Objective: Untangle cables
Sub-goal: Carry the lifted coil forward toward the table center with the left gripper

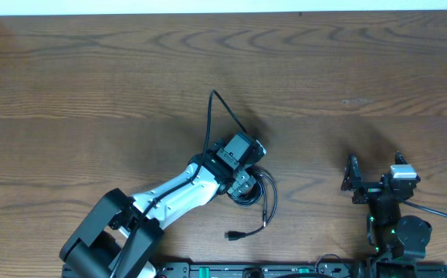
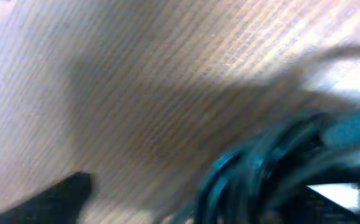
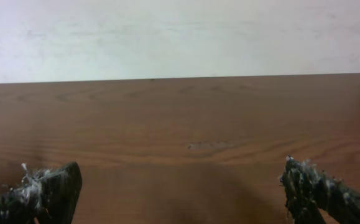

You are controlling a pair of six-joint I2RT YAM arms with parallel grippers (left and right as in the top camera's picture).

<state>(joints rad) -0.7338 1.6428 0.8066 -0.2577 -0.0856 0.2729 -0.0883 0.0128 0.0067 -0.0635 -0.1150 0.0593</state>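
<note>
Left hand (image 1: 242, 184) over cables (image 1: 266, 199), table (image 1: 92, 93) centre; right hand (image 1: 375, 174) well right.

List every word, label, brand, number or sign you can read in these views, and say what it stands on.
No text can be read in any view.
Overhead: nothing is written on the table or the cables. The base rail shows only small green spots, too small to read.
Left wrist: too blurred to read anything.
Right wrist: plain wood and wall, nothing written.

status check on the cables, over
Left gripper down on the cables, jaw state unclear. Right gripper open, empty, off to the side. Nothing in the way.
</note>
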